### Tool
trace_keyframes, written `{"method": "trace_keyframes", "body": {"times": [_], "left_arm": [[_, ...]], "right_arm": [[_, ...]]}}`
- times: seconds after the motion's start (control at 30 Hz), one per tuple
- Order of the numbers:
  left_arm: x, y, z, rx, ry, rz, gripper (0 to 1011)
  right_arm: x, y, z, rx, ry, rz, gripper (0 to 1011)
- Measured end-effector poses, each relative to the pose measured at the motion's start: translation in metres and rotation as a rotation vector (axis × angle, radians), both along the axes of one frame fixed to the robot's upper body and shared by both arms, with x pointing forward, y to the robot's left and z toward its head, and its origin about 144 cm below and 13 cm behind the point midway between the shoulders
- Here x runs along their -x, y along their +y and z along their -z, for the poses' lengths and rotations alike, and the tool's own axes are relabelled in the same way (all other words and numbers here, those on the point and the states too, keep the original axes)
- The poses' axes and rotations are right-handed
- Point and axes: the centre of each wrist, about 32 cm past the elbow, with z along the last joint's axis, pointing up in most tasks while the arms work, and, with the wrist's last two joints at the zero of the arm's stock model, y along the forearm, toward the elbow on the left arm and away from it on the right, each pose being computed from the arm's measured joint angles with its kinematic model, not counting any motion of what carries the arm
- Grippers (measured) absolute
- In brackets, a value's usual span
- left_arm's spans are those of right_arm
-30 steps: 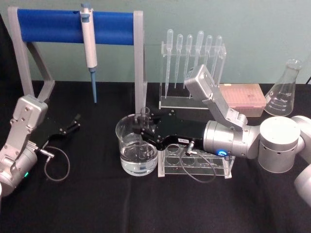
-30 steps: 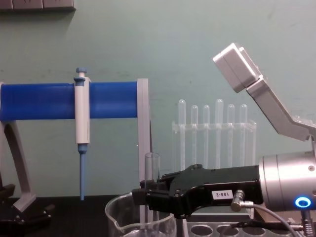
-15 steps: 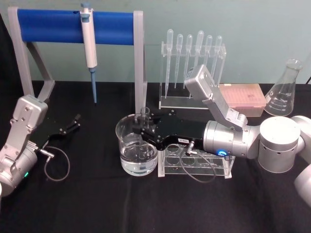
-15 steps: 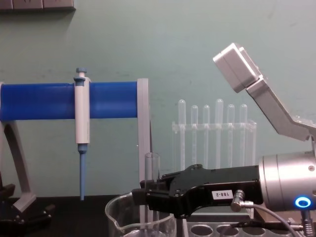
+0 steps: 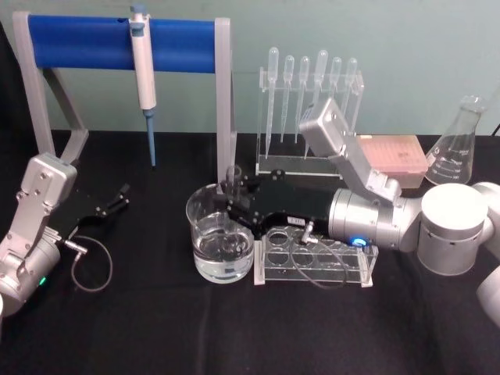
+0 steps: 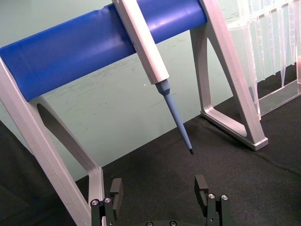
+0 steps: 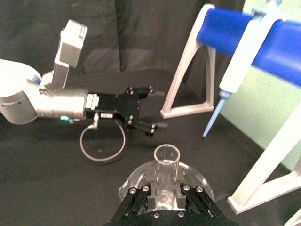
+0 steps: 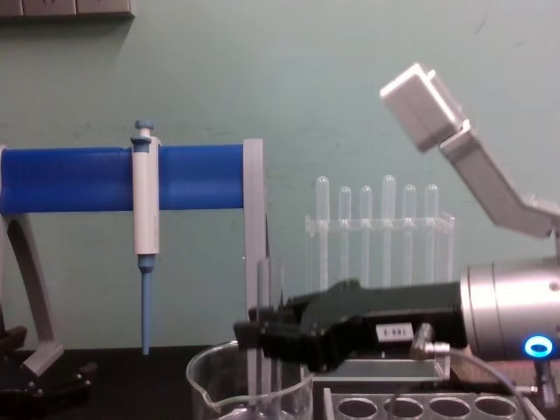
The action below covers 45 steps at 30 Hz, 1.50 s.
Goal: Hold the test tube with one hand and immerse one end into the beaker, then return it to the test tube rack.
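The test tube (image 5: 232, 178) stands upright over the beaker (image 5: 209, 248), which holds some water, and its lower part reaches down inside the glass. My right gripper (image 5: 234, 207) is shut on the tube just above the beaker's rim. From the side, the tube (image 8: 270, 284) rises above the black fingers (image 8: 255, 333) and the beaker (image 8: 219, 389) below. The right wrist view looks down the tube's open mouth (image 7: 166, 156). My left gripper (image 5: 119, 198) lies parked on the cloth at the left, open (image 6: 159, 192) and holding nothing.
A clear rack with round holes (image 5: 314, 264) sits right beside the beaker, under my right wrist. Behind stand a blue-barred frame (image 5: 82, 41) with a hanging pipettor (image 5: 142, 74), a pipette rack (image 5: 308, 109), a pink box (image 5: 394, 155) and a conical flask (image 5: 455, 148).
My right gripper has risen a little with the test tube, which now stands higher over the beaker. The left arm has not moved.
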Motion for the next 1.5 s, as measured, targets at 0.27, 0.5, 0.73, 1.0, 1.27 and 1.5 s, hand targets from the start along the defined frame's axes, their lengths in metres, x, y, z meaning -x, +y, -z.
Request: {"method": "trace_keyframes", "body": {"times": [0.27, 0.5, 0.73, 1.0, 1.27, 1.5], "left_arm": [[0.0, 0.0, 0.0, 0.0, 0.0, 0.0, 1000], [0.0, 0.0, 0.0, 0.0, 0.0, 0.0, 1000], [0.0, 0.0, 0.0, 0.0, 0.0, 0.0, 1000], [0.0, 0.0, 0.0, 0.0, 0.0, 0.0, 1000], [0.0, 0.0, 0.0, 0.0, 0.0, 0.0, 1000], [0.0, 0.0, 0.0, 0.0, 0.0, 0.0, 1000]], "right_arm": [[0.005, -0.003, -0.02, -0.019, -0.032, 0.016, 224], [0.008, -0.008, -0.037, -0.045, -0.046, 0.007, 224], [0.015, -0.016, -0.056, -0.073, -0.081, 0.002, 224], [0.022, -0.028, -0.077, -0.09, -0.111, 0.006, 224], [0.034, -0.049, -0.095, -0.101, -0.145, 0.039, 225], [0.048, -0.073, -0.095, -0.056, -0.143, 0.056, 224]]}}
